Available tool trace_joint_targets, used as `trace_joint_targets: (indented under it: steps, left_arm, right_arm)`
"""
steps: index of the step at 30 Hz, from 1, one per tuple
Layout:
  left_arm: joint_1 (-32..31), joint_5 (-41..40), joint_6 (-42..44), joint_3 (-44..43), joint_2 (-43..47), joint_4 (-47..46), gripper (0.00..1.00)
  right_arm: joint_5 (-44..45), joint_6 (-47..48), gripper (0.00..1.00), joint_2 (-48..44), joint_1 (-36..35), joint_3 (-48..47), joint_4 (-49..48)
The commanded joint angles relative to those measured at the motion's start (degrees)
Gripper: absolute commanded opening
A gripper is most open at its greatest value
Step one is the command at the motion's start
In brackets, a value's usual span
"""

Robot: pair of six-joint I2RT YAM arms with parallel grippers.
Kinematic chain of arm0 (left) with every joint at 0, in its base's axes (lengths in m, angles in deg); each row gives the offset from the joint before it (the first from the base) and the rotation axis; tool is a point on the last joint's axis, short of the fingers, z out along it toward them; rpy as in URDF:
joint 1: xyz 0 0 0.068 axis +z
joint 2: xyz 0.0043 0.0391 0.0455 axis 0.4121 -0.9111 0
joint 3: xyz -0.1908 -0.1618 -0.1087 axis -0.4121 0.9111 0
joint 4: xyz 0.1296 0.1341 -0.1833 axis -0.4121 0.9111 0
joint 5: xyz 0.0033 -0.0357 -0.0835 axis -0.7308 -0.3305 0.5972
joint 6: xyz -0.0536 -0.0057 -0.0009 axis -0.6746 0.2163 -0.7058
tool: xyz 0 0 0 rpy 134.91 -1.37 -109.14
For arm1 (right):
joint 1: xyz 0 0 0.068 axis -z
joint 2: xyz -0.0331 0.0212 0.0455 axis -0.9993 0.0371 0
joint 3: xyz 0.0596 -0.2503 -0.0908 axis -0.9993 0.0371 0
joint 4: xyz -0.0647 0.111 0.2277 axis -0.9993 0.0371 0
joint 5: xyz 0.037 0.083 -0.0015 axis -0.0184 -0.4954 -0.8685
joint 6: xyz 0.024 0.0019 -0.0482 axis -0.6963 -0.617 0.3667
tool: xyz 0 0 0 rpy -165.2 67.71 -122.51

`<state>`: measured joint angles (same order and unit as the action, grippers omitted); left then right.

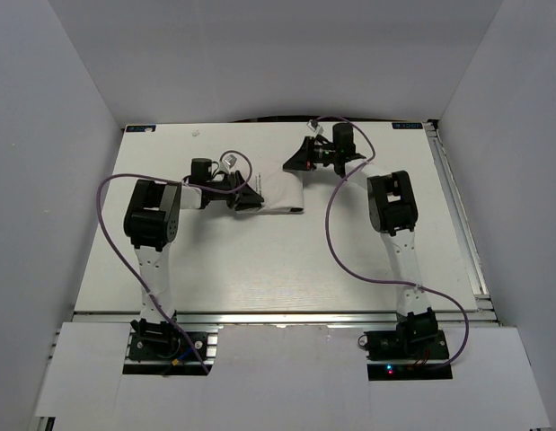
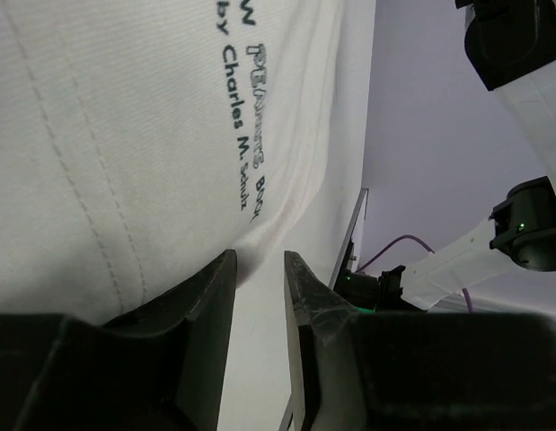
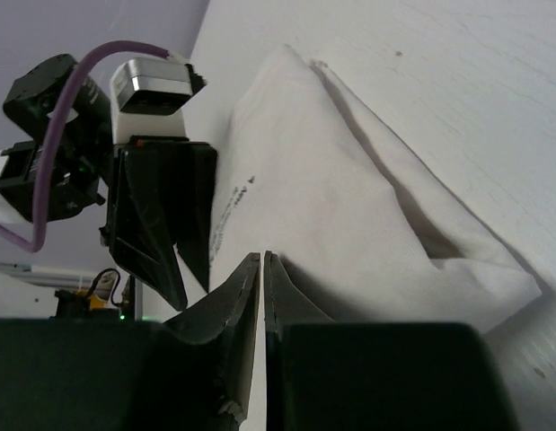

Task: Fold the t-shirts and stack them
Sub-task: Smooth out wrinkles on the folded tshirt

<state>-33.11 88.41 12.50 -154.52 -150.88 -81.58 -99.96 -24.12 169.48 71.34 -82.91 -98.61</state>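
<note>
The t-shirt (image 1: 282, 193) is seen folded into a compact white bundle. It is laid flat on the table (image 1: 286, 269), in the far half, approx. mid-width, btwn the two wrists. Black print (image 2: 242, 135) is read on the cloth in the L wrist view: "by Charles M. Schulz", w/ stitched seam lines alongside.

The L gripper (image 2: 260, 256) is positioned at the bundle's left side. Its jaws are held apart, released, w/ a narrow gap btwn them. The cloth's rounded edge is met right at the mouth of that gap and is hidden behind one finger (image 2: 201, 310). Bare table is seen through the rest of the gap.

The R gripper (image 3: 261, 256) is set at the bundle's far edge, jaws clenched to a hairline slit. Cloth is seen touching the fingertips and rising beyond them in a puffed fold w/ a shadowed crease. Whether a thin layer is nipped in the slit cannot be made out from this angle.

Around the bundle:
- A purple cable (image 3: 42, 157) is looped off the L wrist; another is draped over the table right of the bundle, apart from the cloth.
- The R arm (image 2: 457, 265) is seen past the table edge in the L wrist view.
- A small pale scrap (image 1: 195, 133) is left near the far-left corner, well apart.
- A metal rail (image 1: 457, 224) is run along the right edge.
- White walls (image 1: 71, 180) are stood on three sides.
</note>
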Motion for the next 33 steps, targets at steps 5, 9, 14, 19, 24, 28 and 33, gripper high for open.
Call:
trace_joint_targets:
  steps: [5, 9, 14, 19, 24, 28, 33]
  left_arm:
    - [0.6, -4.6, -0.4, -8.4, 14.0, 6.3, 0.57]
    - [0.7, -9.2, 3.2, -8.4, 21.3, 11.8, 0.74]
    - [0.7, -15.0, 7.5, -3.6, 32.6, 17.0, 0.98]
    - [0.6, -20.1, 10.2, 2.4, 48.1, 22.0, 0.98]
    - [0.6, -23.7, 12.5, 6.2, 59.3, 25.7, 0.98]
    - [0.6, -23.7, 12.2, 8.1, 66.0, 27.8, 0.98]
    - [0.6, -23.2, 10.1, 11.5, 70.9, 27.9, 0.98]
  right_arm:
    - [-8.0, -0.9, 0.16, -10.2, 2.4, -1.8, -6.1]
    - [-6.6, 17.4, 0.22, -18.0, 3.1, -0.7, 13.5]
    - [-0.7, 38.1, 0.32, -31.0, 3.3, 4.8, 32.5]
    - [9.3, 49.0, 0.47, -47.6, 3.3, 14.7, 42.3]
    - [21.3, 53.1, 0.73, -65.0, 3.4, 29.6, 43.1]
    - [29.9, 50.5, 0.9, -74.5, 3.3, 36.1, 43.4]
    - [34.1, 49.7, 0.89, -83.3, 3.4, 41.2, 45.5]
